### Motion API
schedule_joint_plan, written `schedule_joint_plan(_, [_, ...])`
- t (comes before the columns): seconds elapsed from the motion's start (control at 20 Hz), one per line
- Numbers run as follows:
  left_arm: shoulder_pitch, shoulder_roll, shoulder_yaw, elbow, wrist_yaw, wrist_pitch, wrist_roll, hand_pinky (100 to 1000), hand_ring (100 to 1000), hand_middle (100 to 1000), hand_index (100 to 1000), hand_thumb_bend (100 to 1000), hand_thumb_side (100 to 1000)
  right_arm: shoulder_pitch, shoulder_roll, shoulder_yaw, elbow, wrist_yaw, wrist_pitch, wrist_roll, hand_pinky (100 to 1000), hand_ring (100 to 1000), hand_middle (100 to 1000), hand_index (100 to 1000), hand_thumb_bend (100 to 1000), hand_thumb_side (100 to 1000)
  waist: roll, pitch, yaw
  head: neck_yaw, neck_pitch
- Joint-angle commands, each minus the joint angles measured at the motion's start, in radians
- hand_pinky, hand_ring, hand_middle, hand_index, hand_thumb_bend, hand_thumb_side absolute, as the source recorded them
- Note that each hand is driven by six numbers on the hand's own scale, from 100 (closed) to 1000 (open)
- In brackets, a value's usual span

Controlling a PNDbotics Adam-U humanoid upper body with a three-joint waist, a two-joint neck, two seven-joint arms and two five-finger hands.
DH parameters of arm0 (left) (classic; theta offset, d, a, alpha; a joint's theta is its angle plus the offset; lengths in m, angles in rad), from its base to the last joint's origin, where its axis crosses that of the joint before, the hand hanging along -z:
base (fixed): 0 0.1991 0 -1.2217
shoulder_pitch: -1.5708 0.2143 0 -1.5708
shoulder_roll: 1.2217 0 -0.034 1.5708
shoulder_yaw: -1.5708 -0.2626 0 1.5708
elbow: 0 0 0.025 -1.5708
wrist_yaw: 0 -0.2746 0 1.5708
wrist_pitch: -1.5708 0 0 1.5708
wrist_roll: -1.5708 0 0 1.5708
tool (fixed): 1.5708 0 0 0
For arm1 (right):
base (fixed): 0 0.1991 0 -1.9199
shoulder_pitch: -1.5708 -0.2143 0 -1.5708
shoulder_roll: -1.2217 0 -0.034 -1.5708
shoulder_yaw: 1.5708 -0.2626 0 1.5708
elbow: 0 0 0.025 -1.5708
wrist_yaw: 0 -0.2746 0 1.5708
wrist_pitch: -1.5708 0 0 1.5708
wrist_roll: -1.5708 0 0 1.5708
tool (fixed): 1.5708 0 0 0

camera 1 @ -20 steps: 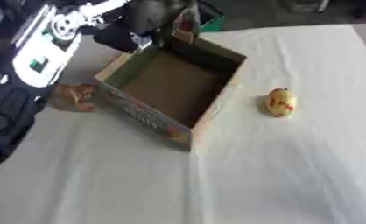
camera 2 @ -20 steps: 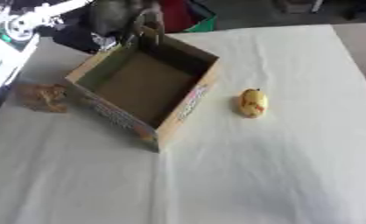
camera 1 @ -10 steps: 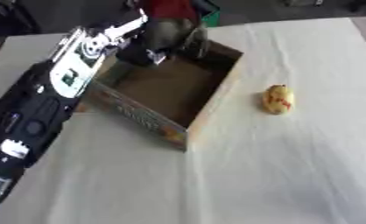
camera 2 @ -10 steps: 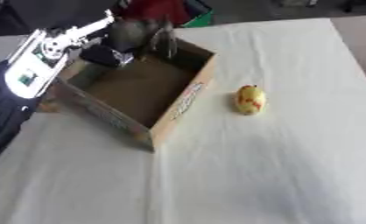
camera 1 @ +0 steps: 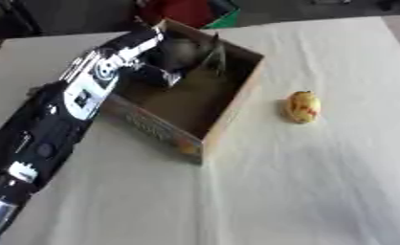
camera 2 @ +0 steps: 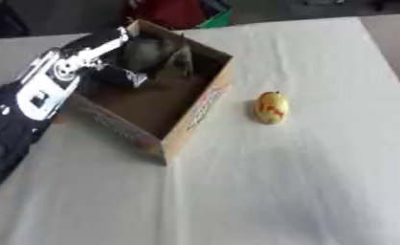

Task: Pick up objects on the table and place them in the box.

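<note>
Left robot hand (camera 1: 183,53) over far end of box (camera 1: 233,107), fingers opening inside walls. Yellow object (camera 1: 303,106) waits on counter (camera 1: 320,182).

No readable text can be made out. Coloured printing runs along the outer wall of the box (camera 1: 157,131), and red marks show on the yellow object (camera 2: 271,108) beside it, all illegible.
</note>
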Motion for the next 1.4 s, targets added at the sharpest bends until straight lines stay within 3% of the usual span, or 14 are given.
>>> schedule_joint_plan(0.05, [-0.013, 0.014, 0.012, 0.010, -0.027, -0.027, -0.047, 514, 539, 513, 606, 100, 330, -0.006, -0.017, -0.010, -0.020, -0.011, 0.002, 0.001, 705, 1000, 576, 828, 100, 967, -0.005, -0.017, -0.002, -0.004, 0.000])
schedule_joint_plan(0.1, [-0.012, 0.015, 0.014, 0.015, -0.032, -0.038, -0.061, 544, 596, 585, 706, 100, 418, -0.006, -0.017, -0.010, -0.020, -0.011, 0.002, 0.001, 705, 1000, 576, 828, 100, 967, -0.005, -0.017, -0.002, -0.004, 0.000])
schedule_joint_plan(0.15, [-0.011, 0.015, 0.016, 0.018, -0.039, -0.050, -0.072, 552, 612, 603, 732, 100, 445, -0.006, -0.017, -0.010, -0.020, -0.010, 0.003, 0.001, 705, 1000, 576, 828, 100, 967, -0.005, -0.017, -0.002, -0.005, 0.000])
schedule_joint_plan(0.2, [-0.009, 0.017, 0.019, 0.017, -0.045, -0.064, -0.079, 580, 676, 677, 807, 144, 563, -0.006, -0.016, -0.010, -0.020, -0.010, 0.003, 0.001, 705, 1000, 576, 828, 100, 968, -0.004, -0.016, -0.002, -0.005, -0.001])
schedule_joint_plan(0.3, [-0.007, 0.022, 0.021, 0.014, -0.072, -0.089, -0.085, 614, 763, 757, 881, 331, 689, -0.005, -0.017, -0.011, -0.020, -0.008, 0.003, 0.002, 705, 1000, 576, 828, 100, 968, -0.004, -0.015, -0.002, -0.006, -0.001])
schedule_joint_plan(0.5, [-0.005, 0.025, 0.030, 0.017, -0.156, -0.111, -0.077, 643, 827, 821, 940, 488, 773, -0.004, -0.016, -0.012, -0.020, -0.007, 0.003, -0.001, 705, 1000, 575, 828, 100, 969, -0.004, -0.014, -0.002, -0.007, 0.000])
schedule_joint_plan(0.7, [-0.009, 0.027, 0.042, 0.015, -0.230, -0.092, -0.047, 679, 893, 895, 995, 640, 849, 0.001, -0.014, -0.012, -0.020, -0.006, 0.007, -0.003, 705, 1000, 575, 829, 100, 970, -0.004, -0.015, 0.000, -0.007, 0.002])
schedule_joint_plan(0.9, [-0.016, 0.028, 0.052, 0.008, -0.246, -0.078, -0.020, 690, 902, 905, 1000, 730, 882, 0.002, -0.015, -0.013, -0.020, -0.005, 0.006, -0.004, 705, 1000, 575, 828, 100, 968, -0.005, -0.018, 0.002, -0.008, 0.004])
schedule_joint_plan(1.4, [-0.021, 0.072, 0.075, -0.122, -0.191, -0.023, -0.007, 663, 863, 861, 962, 532, 864, 0.021, -0.016, -0.016, -0.020, -0.002, 0.011, -0.008, 705, 1000, 575, 828, 100, 970, -0.011, -0.037, 0.027, -0.019, 0.021])
